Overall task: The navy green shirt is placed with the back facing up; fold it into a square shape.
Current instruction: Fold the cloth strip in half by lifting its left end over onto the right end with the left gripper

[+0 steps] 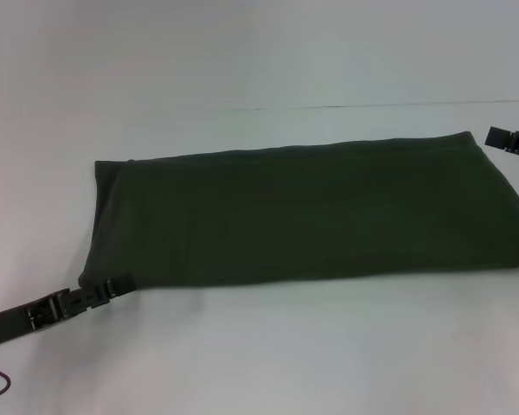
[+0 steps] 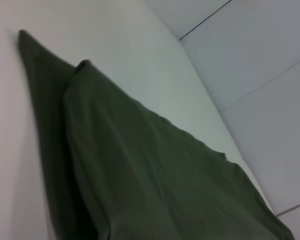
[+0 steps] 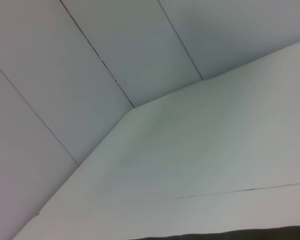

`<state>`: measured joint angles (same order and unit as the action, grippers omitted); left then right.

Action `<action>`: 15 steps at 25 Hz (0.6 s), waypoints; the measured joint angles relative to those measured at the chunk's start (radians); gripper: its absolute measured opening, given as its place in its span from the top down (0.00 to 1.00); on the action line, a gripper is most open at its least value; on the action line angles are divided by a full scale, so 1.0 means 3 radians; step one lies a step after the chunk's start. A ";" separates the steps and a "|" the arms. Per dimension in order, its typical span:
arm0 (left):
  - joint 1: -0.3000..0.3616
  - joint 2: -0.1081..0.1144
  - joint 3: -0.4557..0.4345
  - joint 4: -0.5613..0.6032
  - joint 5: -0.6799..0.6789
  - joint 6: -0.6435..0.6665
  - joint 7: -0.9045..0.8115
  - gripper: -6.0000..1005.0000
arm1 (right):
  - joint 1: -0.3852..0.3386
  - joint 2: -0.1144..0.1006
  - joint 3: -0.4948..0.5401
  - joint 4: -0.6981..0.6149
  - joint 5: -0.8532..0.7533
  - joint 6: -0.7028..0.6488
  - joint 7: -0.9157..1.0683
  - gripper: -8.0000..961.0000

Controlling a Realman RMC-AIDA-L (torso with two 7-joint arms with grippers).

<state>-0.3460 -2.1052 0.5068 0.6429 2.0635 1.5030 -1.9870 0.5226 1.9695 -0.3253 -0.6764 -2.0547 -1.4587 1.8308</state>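
In the head view you are seeing the navy green shirt (image 1: 311, 212) lying folded into a long band across the white table (image 1: 242, 346), with the left gripper (image 1: 112, 286) open by its near-left corner. The right gripper (image 1: 512, 141) is sitting by the far-right corner, and you cannot tell its finger state. In the left wrist view the shirt (image 2: 140, 170) is showing layered folds; the right wrist view is catching only a dark cloth edge (image 3: 230, 235).

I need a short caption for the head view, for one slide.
Navy green shirt folded into a long band on the white table; left end effector at its near-left corner, right end effector at far-right.
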 joint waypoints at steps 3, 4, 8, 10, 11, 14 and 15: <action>-0.0035 0.0024 0.0035 0.0001 0.0035 -0.0056 -0.0089 0.10 | 0.0018 0.0000 -0.0014 0.0000 0.0003 0.0030 -0.0003 0.06; -0.0044 0.0029 0.0042 0.0000 0.0041 -0.0076 -0.0100 0.10 | 0.0020 0.0000 -0.0020 0.0000 0.0008 0.0037 -0.0003 0.06; -0.0112 0.0043 0.0057 -0.0030 0.0144 -0.0223 -0.0163 0.10 | 0.0021 -0.0001 -0.0027 0.0000 0.0021 0.0065 -0.0008 0.06; -0.0155 0.0043 0.0059 -0.0036 0.0216 -0.0304 -0.0200 0.10 | 0.0022 -0.0004 -0.0027 -0.0003 0.0024 0.0075 -0.0008 0.06; -0.0171 0.0042 0.0059 -0.0038 0.0247 -0.0335 -0.0215 0.10 | 0.0022 -0.0007 -0.0027 -0.0003 0.0025 0.0077 -0.0007 0.06; -0.0199 0.0038 0.0059 -0.0039 0.0291 -0.0385 -0.0247 0.10 | 0.0018 -0.0011 -0.0021 -0.0004 0.0027 0.0086 -0.0003 0.06; -0.0201 0.0036 0.0059 -0.0039 0.0291 -0.0388 -0.0248 0.10 | 0.0017 -0.0013 -0.0016 -0.0005 0.0027 0.0086 -0.0002 0.06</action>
<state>-0.4062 -2.0944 0.5246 0.6311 2.1507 1.3866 -2.0613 0.5277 1.9658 -0.3300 -0.6779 -2.0465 -1.4329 1.8302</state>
